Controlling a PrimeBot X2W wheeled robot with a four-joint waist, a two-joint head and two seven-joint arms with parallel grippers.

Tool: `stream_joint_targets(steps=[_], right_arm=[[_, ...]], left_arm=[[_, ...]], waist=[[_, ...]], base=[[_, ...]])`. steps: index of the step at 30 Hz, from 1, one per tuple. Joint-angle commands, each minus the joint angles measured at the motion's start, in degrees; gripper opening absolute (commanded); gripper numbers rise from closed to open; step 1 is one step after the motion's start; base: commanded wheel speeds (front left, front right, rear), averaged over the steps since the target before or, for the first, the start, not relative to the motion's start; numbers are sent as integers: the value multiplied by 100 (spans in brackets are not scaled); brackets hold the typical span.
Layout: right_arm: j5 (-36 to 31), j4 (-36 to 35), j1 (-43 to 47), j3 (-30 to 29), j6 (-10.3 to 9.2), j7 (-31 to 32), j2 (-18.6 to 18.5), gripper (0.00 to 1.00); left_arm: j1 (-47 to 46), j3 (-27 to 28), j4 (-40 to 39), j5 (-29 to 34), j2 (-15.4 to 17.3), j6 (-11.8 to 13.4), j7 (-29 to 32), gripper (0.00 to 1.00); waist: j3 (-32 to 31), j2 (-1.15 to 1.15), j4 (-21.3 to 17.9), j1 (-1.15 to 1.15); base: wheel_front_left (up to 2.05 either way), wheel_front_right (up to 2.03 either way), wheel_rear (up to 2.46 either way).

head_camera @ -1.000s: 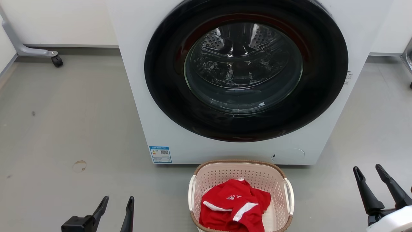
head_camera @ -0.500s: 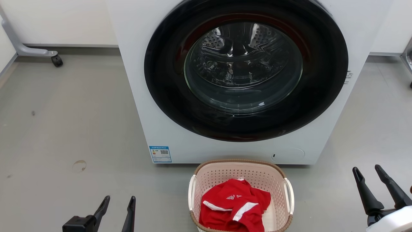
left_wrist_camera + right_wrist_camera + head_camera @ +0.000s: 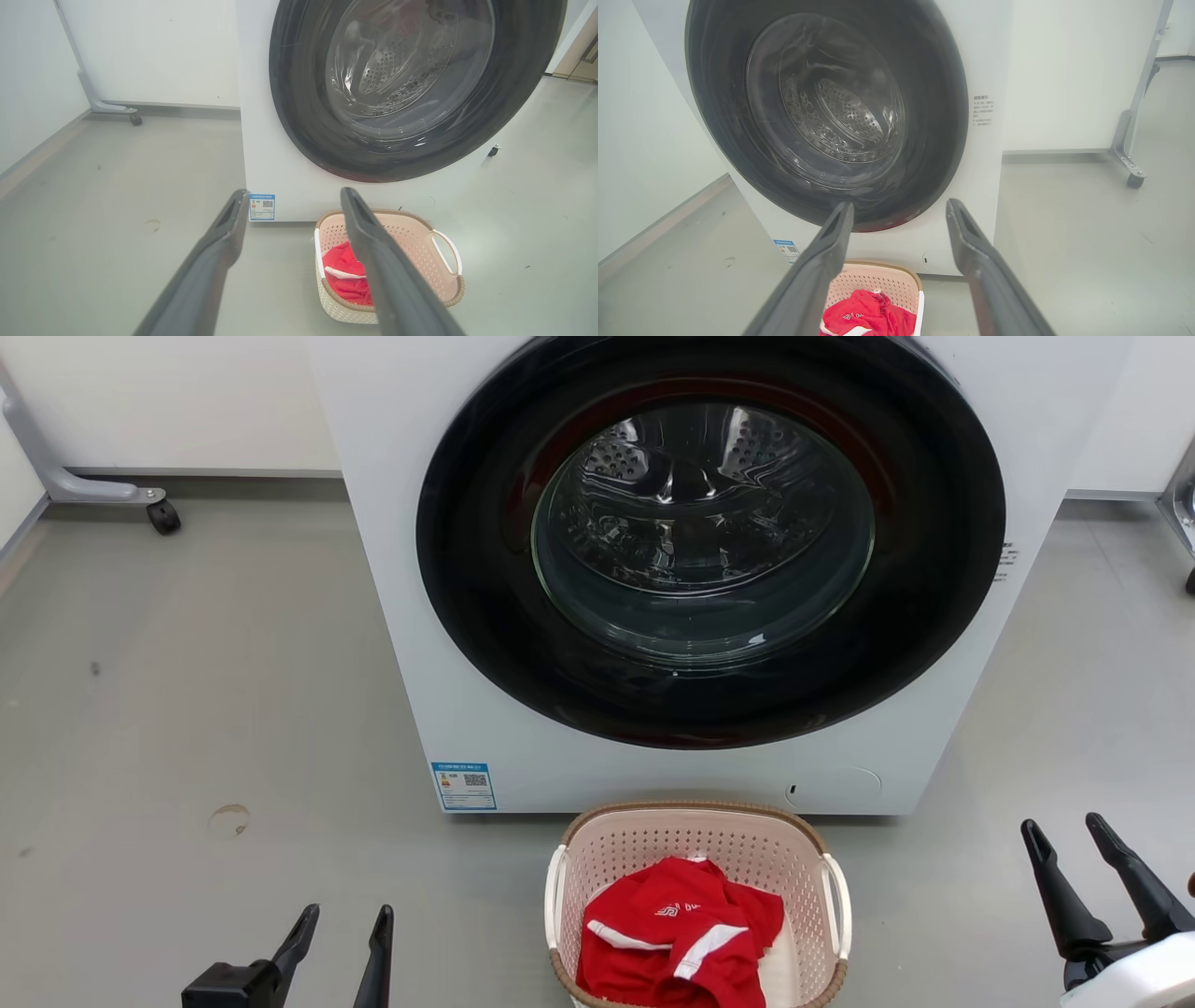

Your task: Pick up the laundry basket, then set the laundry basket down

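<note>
The laundry basket [image 3: 747, 845] is pale pink perforated plastic with a brown woven-look rim and white loop handles. It stands on the grey floor just in front of the washing machine, with a red and white garment [image 3: 680, 943] inside. The laundry basket [image 3: 416, 233] sits behind the right finger in the left wrist view, and the laundry basket [image 3: 873, 280] lies low between the fingers in the right wrist view. My left gripper [image 3: 344, 917] is open, well left of the basket. My right gripper [image 3: 1061, 824] is open, well right of it. Both hold nothing.
A white front-loading washing machine [image 3: 672, 569] with a shut dark round door rises right behind the basket. A grey wheeled stand leg [image 3: 103, 490] is at the far left by the wall, another [image 3: 1129, 158] at the right. Bare grey floor [image 3: 187, 709] spreads on both sides.
The head camera has shifted slightly, so the whole picture sits a touch lower. The grippers and basket keep their places.
</note>
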Motion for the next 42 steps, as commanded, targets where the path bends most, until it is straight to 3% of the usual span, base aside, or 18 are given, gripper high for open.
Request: stream_joint_targets(steps=[1, 15, 42], right_arm=[[3, -108, -130, 39, -16, -79, -179, 100], [38, -78, -89, -46, -16, -79, 21, 100], [22, -94, -88, -25, -16, -79, -50, 100]], left_arm=[[-210, 198, -104, -37, 105, 34, -51, 100], [-237, 181, -48, -86, 132, 23, -53, 100], [-272, 142, 6, -132, 160, 8, -135, 100]], waist=[[-8, 0, 3, 0], [-20, 0, 28, 0], [-40, 0, -5, 0]], base=[[0, 0, 0], [0, 0, 0], [0, 0, 0]])
